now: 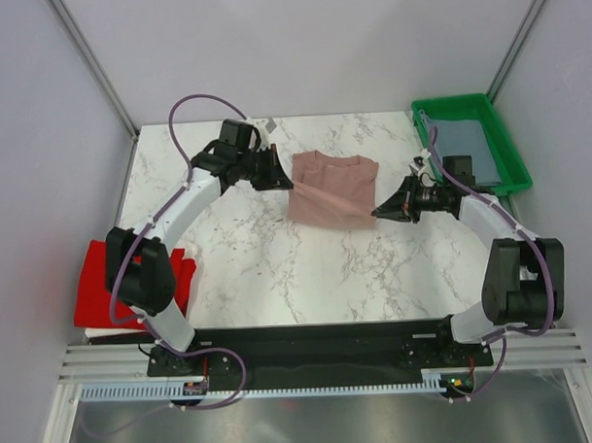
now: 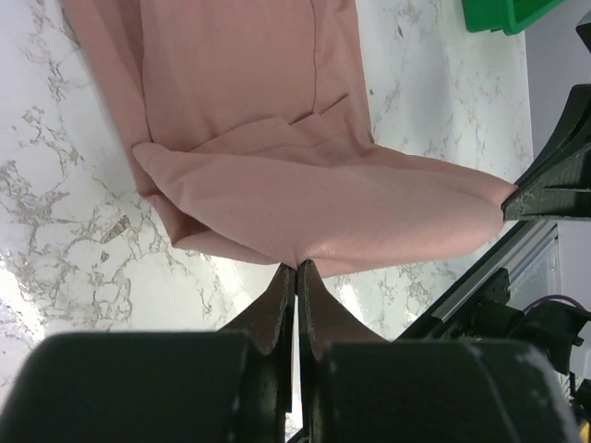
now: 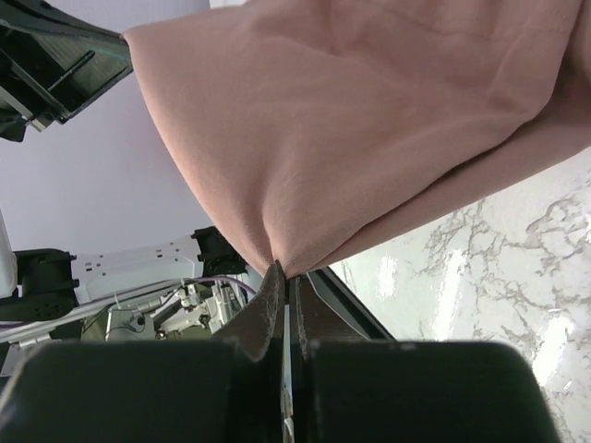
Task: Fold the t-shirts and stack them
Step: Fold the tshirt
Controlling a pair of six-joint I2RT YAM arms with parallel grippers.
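At mid-surface, the left end effector [image 1: 289,185] and right end effector [image 1: 376,213] each clench the pink t-shirt [image 1: 329,181] — half folded; the red t-shirt [image 1: 96,287] waits aside, apparently nothing stacked.

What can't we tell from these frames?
Red t-shirt: top view, left arm covers its middle; folded or not, unclear.
Grey-blue t-shirt in green tray: top view, too small to judge folds.
Pink t-shirt: lower layers hidden under the lifted fold, all views.

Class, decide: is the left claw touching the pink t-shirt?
Touching. The left wrist view shows the left claw pinching an edge of the pink t-shirt.
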